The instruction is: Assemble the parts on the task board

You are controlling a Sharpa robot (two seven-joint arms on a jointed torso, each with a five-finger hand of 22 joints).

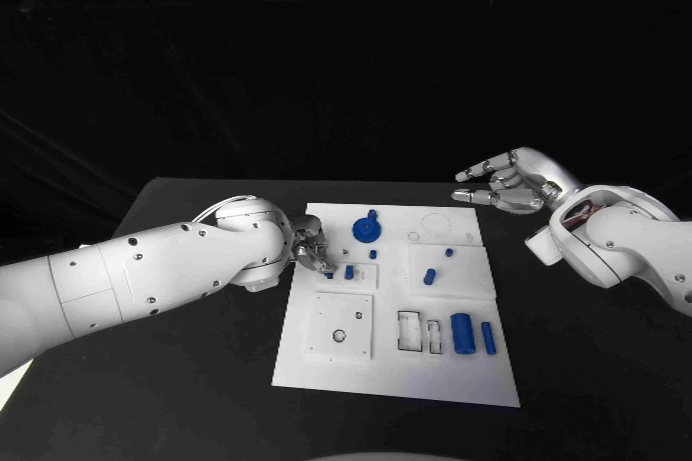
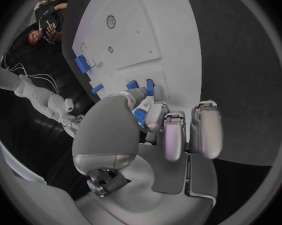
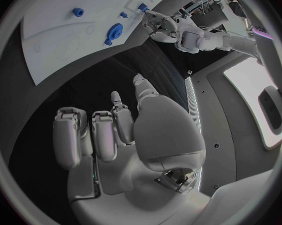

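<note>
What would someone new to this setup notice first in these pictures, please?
Probably the white board in the middle of the black table, dotted with small blue parts, such as the blue cylinder near its right edge. Next, the left hand working at the board's left edge with a blue part at its fingers, while the right hand hovers empty off the far right corner.
</note>
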